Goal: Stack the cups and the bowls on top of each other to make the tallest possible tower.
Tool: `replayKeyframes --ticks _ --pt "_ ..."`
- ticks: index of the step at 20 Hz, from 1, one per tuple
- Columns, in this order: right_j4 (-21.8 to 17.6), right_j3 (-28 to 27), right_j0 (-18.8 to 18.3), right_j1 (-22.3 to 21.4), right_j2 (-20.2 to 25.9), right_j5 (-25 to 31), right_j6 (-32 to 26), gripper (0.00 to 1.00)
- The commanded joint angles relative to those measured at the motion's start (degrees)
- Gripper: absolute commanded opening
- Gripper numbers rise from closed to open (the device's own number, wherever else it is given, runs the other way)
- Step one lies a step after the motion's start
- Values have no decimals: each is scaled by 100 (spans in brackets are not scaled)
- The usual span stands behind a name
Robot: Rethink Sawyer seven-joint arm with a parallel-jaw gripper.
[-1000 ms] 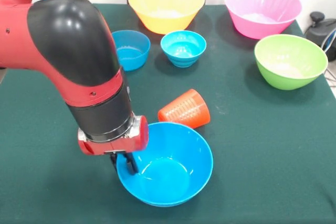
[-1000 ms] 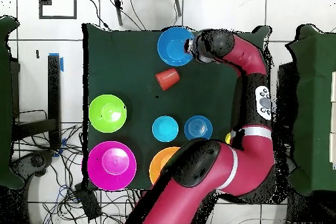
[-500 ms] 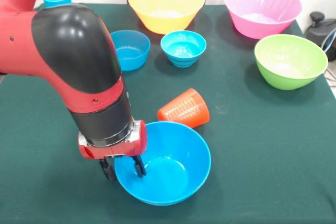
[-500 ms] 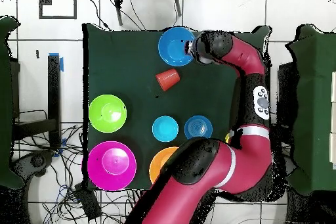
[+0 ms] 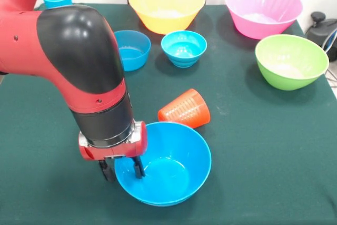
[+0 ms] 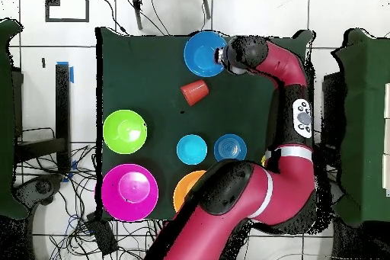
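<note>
A red and black arm's end effector (image 5: 122, 170) straddles the rim of a blue bowl (image 5: 164, 163) near the worktop's (image 5: 274, 146) front edge, fingers apart, apparently poised to pinch and lift it for stacking.

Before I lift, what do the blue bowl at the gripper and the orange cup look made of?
Blue bowl: probably thin plastic, glossy; light glints on its smooth inner wall, and the gripper straddles its rim. Orange cup: likely plastic too, lying on its side, with fine ribs round the wall and a duller sheen. The table looks like matte green cloth.
</note>
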Motion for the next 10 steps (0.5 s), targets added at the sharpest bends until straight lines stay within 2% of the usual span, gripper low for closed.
replayKeyframes --ticks 1,4,7,10 --pt "-557 670 208 -66 16 -415 -1033 100" --pt "-568 1012 247 -364 -127 -475 -721 100" --pt "-553 1606 313 -933 -291 -418 -435 100" --pt "-530 2046 340 -1304 -344 -459 -224 100"
